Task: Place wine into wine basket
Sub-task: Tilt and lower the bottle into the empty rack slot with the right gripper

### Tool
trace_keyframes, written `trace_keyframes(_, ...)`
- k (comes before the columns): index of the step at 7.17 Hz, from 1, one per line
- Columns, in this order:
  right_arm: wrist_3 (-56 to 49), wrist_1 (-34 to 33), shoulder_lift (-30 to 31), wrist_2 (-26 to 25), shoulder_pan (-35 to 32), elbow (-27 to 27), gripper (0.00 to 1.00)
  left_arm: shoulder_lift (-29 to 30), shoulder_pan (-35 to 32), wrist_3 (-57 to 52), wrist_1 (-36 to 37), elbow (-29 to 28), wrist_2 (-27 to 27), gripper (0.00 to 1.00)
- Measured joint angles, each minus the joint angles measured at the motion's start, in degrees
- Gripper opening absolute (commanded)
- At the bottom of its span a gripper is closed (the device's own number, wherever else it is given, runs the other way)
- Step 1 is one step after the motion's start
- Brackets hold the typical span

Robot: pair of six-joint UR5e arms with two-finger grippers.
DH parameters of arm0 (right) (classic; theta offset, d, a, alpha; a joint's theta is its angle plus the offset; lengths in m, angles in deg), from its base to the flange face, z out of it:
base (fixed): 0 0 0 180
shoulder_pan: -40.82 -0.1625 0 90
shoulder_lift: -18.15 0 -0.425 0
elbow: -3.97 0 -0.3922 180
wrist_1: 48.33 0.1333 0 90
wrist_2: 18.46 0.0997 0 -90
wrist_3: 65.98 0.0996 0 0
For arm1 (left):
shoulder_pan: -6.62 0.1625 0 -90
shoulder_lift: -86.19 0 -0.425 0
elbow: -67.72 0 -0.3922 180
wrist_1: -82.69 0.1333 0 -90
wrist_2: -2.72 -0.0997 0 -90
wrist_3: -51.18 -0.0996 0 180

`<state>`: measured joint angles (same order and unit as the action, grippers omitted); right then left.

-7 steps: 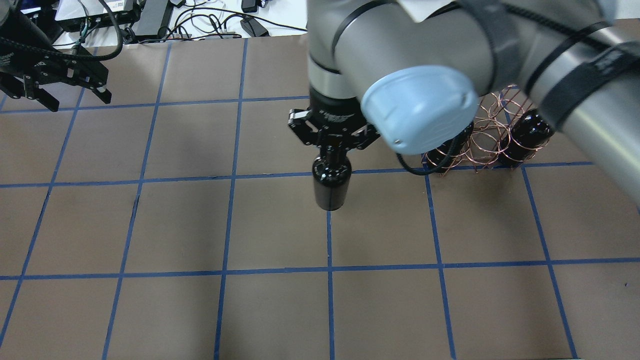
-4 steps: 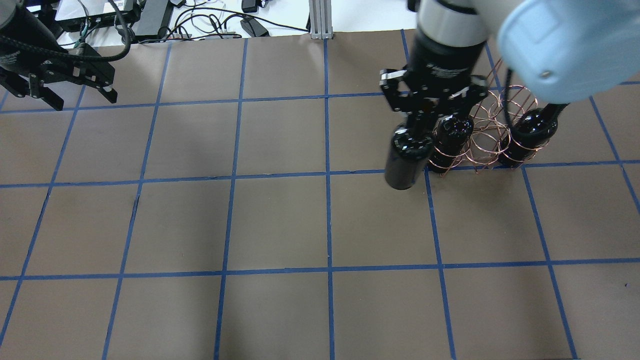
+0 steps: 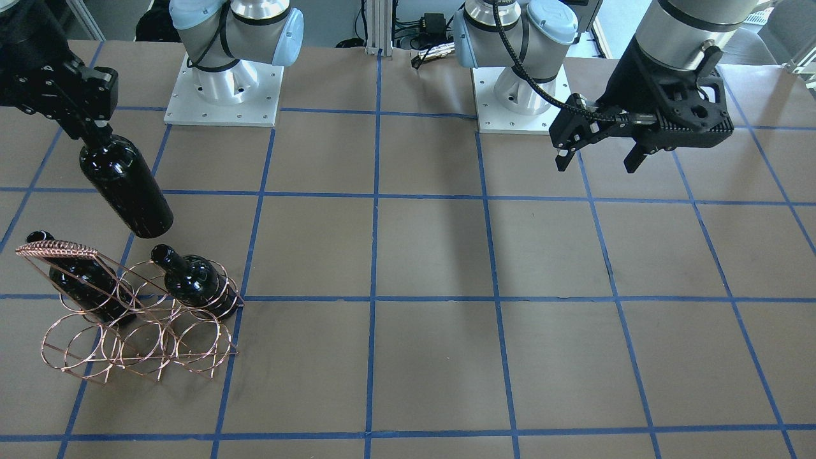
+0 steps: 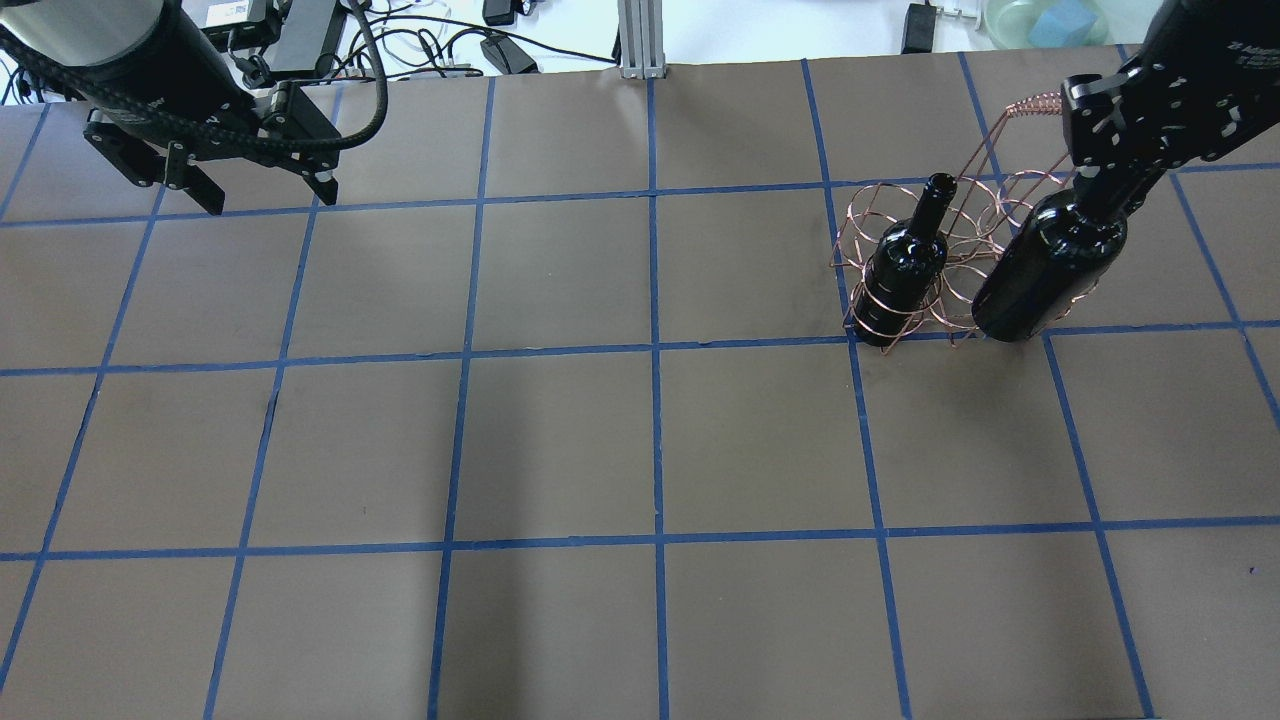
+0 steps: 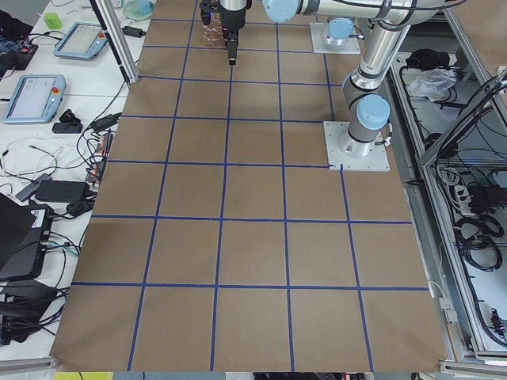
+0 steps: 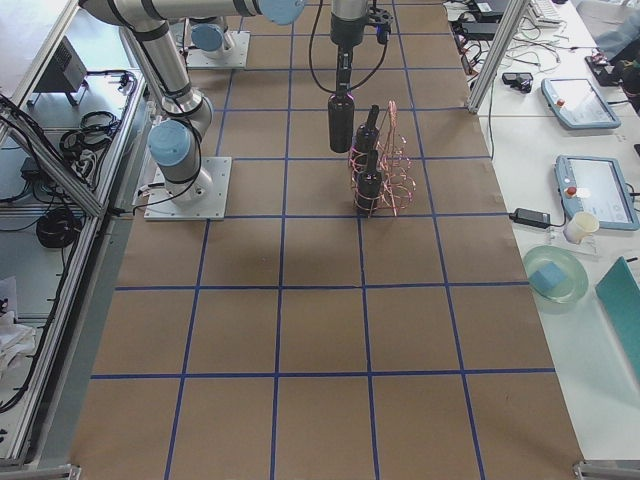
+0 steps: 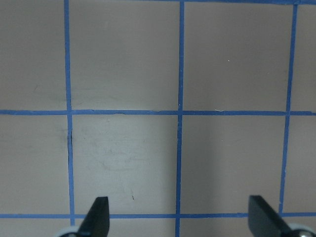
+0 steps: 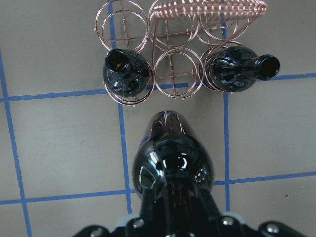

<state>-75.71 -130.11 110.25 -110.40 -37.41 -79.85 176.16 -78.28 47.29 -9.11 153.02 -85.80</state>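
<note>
Change: earlier the right gripper (image 4: 1100, 190) held the wine (image 4: 1045, 270) over the middle of the table (image 4: 560, 450), well apart from the wine basket (image 3: 57, 247). Now the bottle hangs on the robot's side of the basket, near its rings. The carry looks all but finished.

Meaning for the task: nothing has gone in yet. Lining up and sliding the bottle into a ring is what remains.

Basket's load: two other bottles (image 8: 123, 74) already sit in it, one at each outer ring of the row nearest the held bottle. The middle ring (image 8: 175, 64) between them looks free, so it is the likely slot.

Right jaws: closed narrow on the neck of the wine, which hangs base-down and somewhat tilted, off the table.

Contact with the basket: the bottle seems clear of the wire — though in the overhead view it overlaps the basket, so I cannot be sure.

Left jaws: the left gripper (image 3: 596, 162) stands wide open with only bare table beneath it, holding and touching nothing, well apart from the basket.
</note>
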Motion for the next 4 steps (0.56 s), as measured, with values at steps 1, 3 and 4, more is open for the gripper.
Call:
trace_keyframes(1, -1.3, -1.2, -0.9, 0.7, 0.7, 0.1, 0.0, -0.1, -0.1, -0.2, 0.0, 0.0, -0.2, 1.0)
trace_keyframes(3, -1.8, -4.8, -3.9, 1.8, 1.0, 0.7, 0.0, -0.3, -0.1, -0.2, -0.1, 0.1, 0.0, 1.0)
trace_keyframes(4, -2.0, -5.6, -5.4, 1.9, 1.0, 1.5, 0.0, -0.3, -0.1, -0.1, -0.1, 0.2, 0.0, 1.0)
